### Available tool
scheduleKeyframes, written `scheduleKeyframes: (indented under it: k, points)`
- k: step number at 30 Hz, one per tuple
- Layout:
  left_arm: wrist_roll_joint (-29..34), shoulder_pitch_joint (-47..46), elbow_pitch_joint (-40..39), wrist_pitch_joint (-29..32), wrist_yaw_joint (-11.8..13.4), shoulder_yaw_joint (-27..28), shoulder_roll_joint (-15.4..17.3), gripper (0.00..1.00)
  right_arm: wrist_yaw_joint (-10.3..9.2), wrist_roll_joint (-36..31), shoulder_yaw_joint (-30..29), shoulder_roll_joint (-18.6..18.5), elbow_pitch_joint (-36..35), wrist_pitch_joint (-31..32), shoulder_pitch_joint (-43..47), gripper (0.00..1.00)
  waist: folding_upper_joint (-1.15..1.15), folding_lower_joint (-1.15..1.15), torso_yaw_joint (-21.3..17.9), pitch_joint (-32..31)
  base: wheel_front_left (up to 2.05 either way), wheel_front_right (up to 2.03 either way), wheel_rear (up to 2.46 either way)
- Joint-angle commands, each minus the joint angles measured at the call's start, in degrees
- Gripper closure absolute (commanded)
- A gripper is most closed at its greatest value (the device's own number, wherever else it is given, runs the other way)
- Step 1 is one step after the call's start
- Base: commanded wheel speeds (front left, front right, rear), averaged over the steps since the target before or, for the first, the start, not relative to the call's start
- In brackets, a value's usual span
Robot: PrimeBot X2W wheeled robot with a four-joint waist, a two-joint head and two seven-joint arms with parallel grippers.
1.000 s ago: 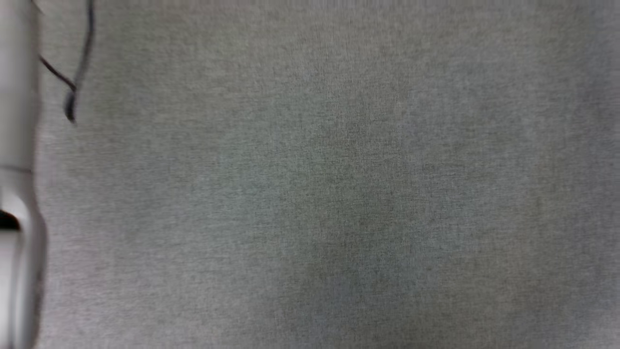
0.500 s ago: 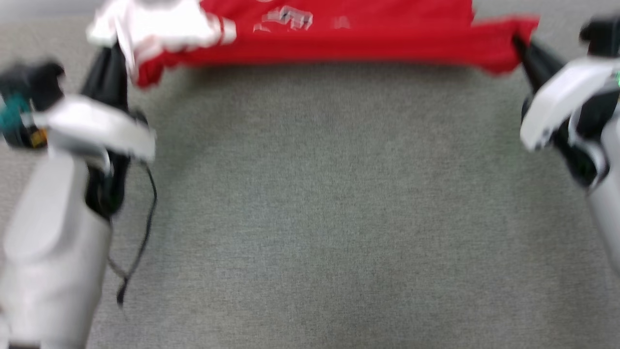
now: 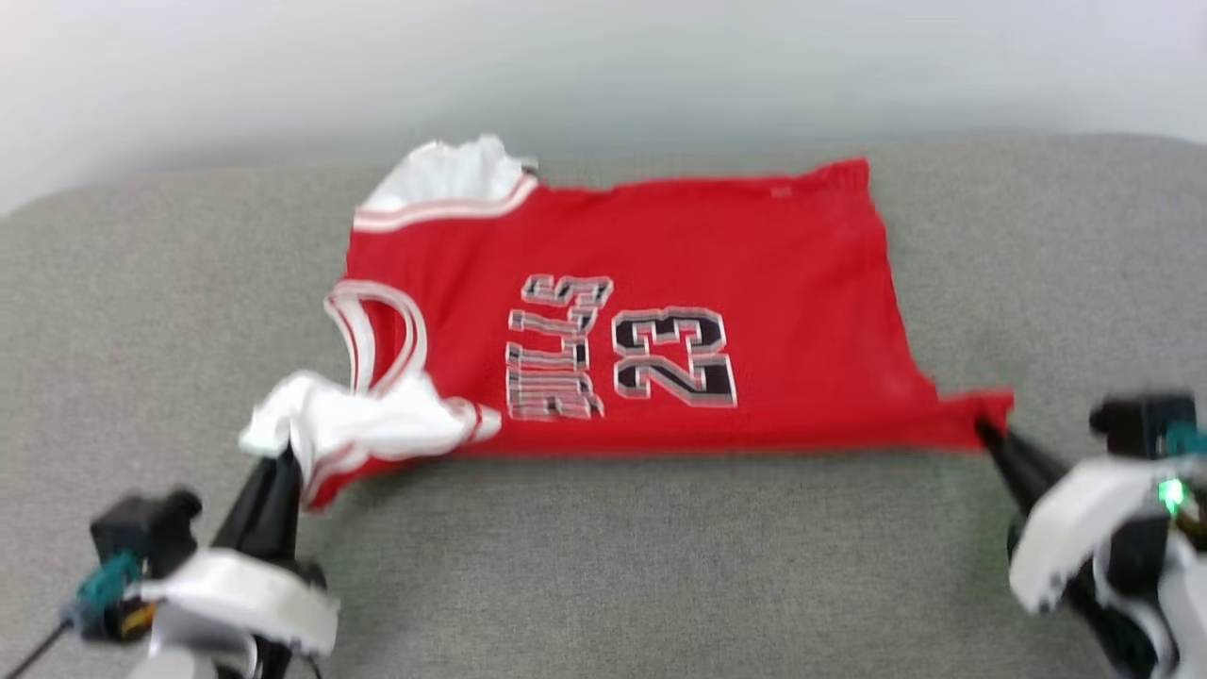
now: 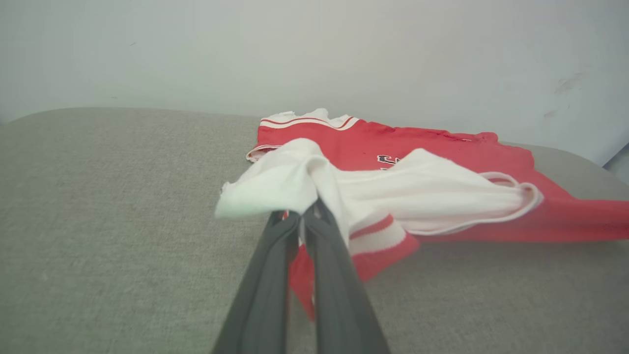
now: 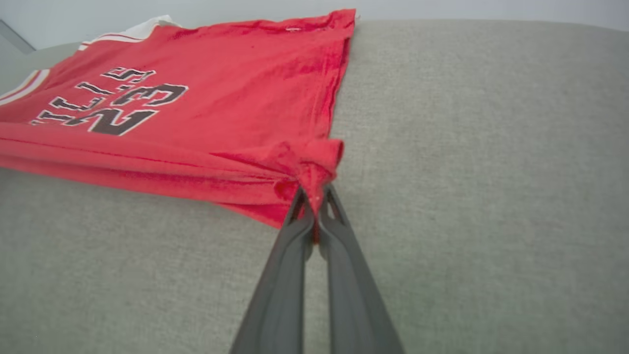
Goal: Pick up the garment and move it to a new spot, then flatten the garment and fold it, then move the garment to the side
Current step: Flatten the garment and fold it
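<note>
The garment (image 3: 660, 283) is a red jersey with white sleeves and black "23" lettering, spread across the grey cushion with its collar to the left. My left gripper (image 3: 288, 457) is shut on the bunched white sleeve at the garment's (image 4: 432, 162) near left corner; in the left wrist view the left gripper (image 4: 307, 214) pinches that cloth. My right gripper (image 3: 983, 429) is shut on the garment's near right hem corner, and the right wrist view shows the right gripper (image 5: 313, 196) pinching a red fold of the garment (image 5: 206, 98). The near edge hangs slightly lifted between both grippers.
The grey fabric cushion (image 3: 613, 566) stretches wide in front of the garment, with a rounded far edge. A pale wall (image 3: 603, 57) rises right behind it. A black cable clip and teal connector (image 3: 123, 556) sit on my left wrist.
The head camera has tilted up, so the whole picture shifted: first bare cushion, then the garment's near edge, now the whole garment. Both grippers stay shut on its corners.
</note>
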Motion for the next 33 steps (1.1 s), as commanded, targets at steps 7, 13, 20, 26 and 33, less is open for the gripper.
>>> scheduleKeyframes:
  k: [7,13,20,26,33]
  points:
    - [-2.49,14.54,-11.11,4.52,5.12,0.97,1.69,1.0,-0.17,-4.62,-10.91,4.73,-16.51,7.37,20.11,1.0,0.0,0.02,0.45,-4.25,0.0,0.0,0.0]
    - [-3.78,20.47,-18.28,8.19,7.66,1.23,2.7,1.0,-0.16,-7.36,-15.86,9.9,-28.49,15.02,30.02,1.0,0.0,0.02,0.64,-4.33,0.0,0.0,0.0]
    - [-4.03,17.14,-19.09,10.94,6.9,0.09,3.55,1.0,-0.15,-9.5,-17.49,11.51,-30.44,20.68,27.83,1.0,0.0,0.02,0.76,-2.09,0.0,0.0,0.0]
    - [-3.13,10.07,-15.37,12.45,4.03,-2.0,3.86,1.0,-0.15,-10.84,-17.17,11.63,-26.14,21.4,21.95,1.0,0.0,0.02,1.95,1.06,0.0,0.0,0.0]
    - [-2.49,3.27,-9.64,12.42,1.08,-4.15,2.71,1.0,-0.13,-10.56,-14.68,10.75,-21.04,19.58,15.25,1.0,0.0,0.02,2.46,5.92,0.0,0.0,0.0]
